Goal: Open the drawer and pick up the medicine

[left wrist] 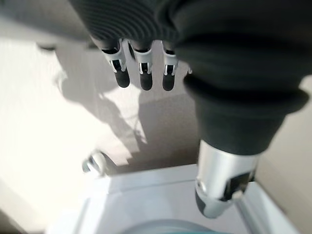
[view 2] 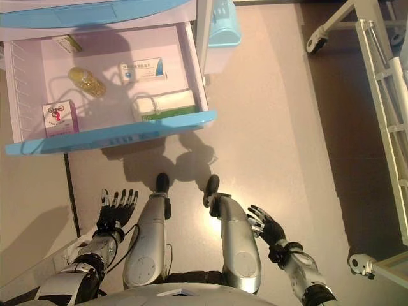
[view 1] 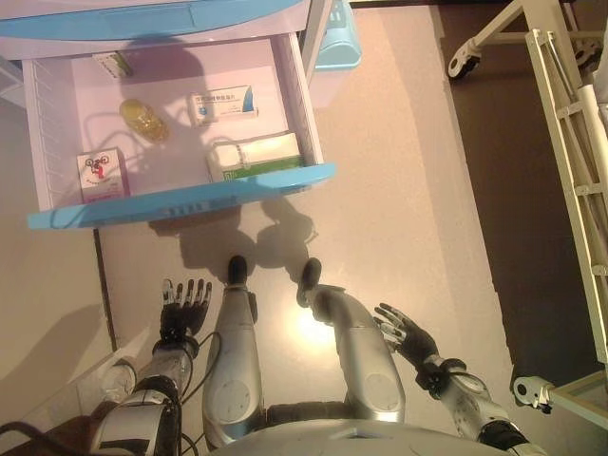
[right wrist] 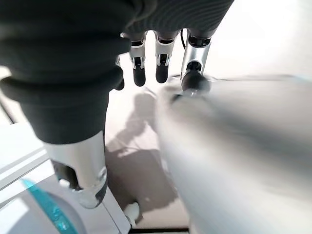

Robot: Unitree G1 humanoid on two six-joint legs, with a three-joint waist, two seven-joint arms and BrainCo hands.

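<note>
The blue-fronted drawer [view 1: 180, 207] of the white cabinet stands pulled out. In it lie a small yellow bottle [view 1: 143, 120], a white and blue medicine box [view 1: 221, 104], a white and green box [view 1: 255, 155], a pink-sided box with a red picture [view 1: 103, 174] and a small box [view 1: 113, 65] at the back. My left hand [view 1: 183, 309] hangs low beside my leg, well short of the drawer, fingers straight and holding nothing. My right hand [view 1: 407, 332] hangs low on the other side, open and empty too.
A light blue bin [view 1: 338, 38] stands beside the cabinet. A white bed frame [view 1: 570, 123] on castor wheels [view 1: 465, 65] runs along the right, with another wheel [view 1: 530, 389] near my right hand. Bare floor lies between the drawer and my hands.
</note>
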